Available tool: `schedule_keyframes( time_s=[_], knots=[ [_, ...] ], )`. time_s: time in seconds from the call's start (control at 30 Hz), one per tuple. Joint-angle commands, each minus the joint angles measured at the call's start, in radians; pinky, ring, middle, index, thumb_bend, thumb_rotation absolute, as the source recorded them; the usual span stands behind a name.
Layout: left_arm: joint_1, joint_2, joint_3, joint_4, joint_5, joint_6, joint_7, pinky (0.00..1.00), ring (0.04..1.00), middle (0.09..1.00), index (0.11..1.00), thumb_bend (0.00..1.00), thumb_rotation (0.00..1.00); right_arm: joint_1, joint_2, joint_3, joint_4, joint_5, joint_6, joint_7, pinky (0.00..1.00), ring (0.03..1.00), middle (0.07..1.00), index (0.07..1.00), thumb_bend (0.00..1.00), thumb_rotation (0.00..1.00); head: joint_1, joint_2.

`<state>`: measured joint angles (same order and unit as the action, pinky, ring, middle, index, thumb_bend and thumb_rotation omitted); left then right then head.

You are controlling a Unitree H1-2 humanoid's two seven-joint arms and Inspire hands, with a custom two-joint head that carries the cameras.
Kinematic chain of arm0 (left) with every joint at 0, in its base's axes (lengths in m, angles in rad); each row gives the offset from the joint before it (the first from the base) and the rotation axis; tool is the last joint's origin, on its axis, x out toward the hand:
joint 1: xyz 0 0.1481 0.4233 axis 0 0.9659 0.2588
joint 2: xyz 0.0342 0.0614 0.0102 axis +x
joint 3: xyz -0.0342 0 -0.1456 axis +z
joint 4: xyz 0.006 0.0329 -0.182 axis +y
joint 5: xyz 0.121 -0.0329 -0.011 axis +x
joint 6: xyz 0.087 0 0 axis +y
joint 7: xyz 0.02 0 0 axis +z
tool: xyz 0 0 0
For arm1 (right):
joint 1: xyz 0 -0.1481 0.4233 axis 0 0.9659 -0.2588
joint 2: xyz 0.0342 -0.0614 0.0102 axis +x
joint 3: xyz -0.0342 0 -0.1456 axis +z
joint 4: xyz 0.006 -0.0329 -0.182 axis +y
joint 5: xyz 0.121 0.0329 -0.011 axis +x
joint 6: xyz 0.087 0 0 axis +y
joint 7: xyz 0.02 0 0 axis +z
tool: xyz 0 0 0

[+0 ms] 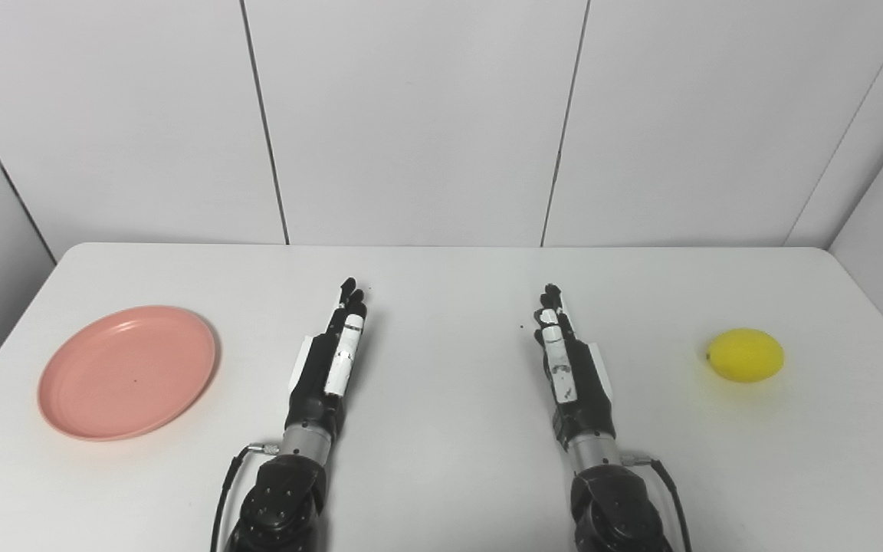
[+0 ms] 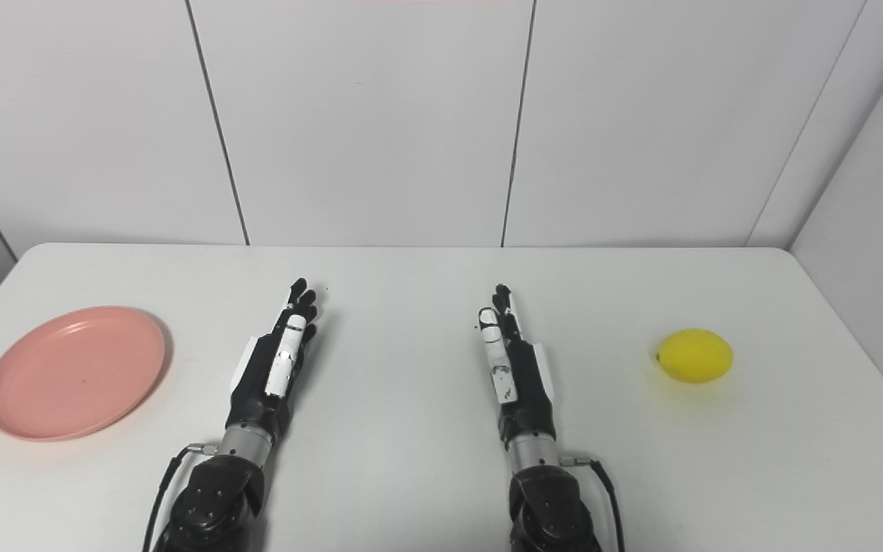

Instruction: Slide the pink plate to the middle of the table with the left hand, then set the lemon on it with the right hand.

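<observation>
Both hands empty, fingers stretched out straight.
Left hand (image 1: 330, 360) and right hand (image 1: 568, 360) lay mid-table; pink plate (image 1: 127, 372) sat near left edge, lemon (image 1: 745, 355) near right edge.

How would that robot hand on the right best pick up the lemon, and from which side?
Probably around its fat middle, from above. The lemon lies on its side on the table, long axis roughly left to right, so fingers and thumb would close across the narrower width, front and back. The right robot hand is open, holds nothing, and lies to the lemon's left, so it must first travel right.
</observation>
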<state>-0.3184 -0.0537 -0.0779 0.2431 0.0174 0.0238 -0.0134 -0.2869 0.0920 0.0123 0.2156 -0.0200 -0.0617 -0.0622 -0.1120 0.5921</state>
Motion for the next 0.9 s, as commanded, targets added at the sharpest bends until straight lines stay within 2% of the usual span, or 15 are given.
schedule_keyframes(
  time_s=[0.0,0.87],
  knots=[
    [0.005,-0.001,-0.001,0.004,-0.012,0.023,-0.018,1.00,1.000,1.000,1.000,0.44,1.00,-0.024,0.013,0.004,-0.004,-0.006,-0.067,-0.011,1.00,0.994,1.000,0.999,0.70,1.00,-0.002,-0.002],
    [0.002,0.001,-0.006,0.013,-0.024,0.017,-0.032,1.00,1.000,1.000,1.000,0.45,1.00,-0.030,0.007,0.004,-0.005,-0.009,-0.061,-0.005,0.99,0.982,0.989,0.987,0.72,1.00,-0.005,-0.002]
  ],
)
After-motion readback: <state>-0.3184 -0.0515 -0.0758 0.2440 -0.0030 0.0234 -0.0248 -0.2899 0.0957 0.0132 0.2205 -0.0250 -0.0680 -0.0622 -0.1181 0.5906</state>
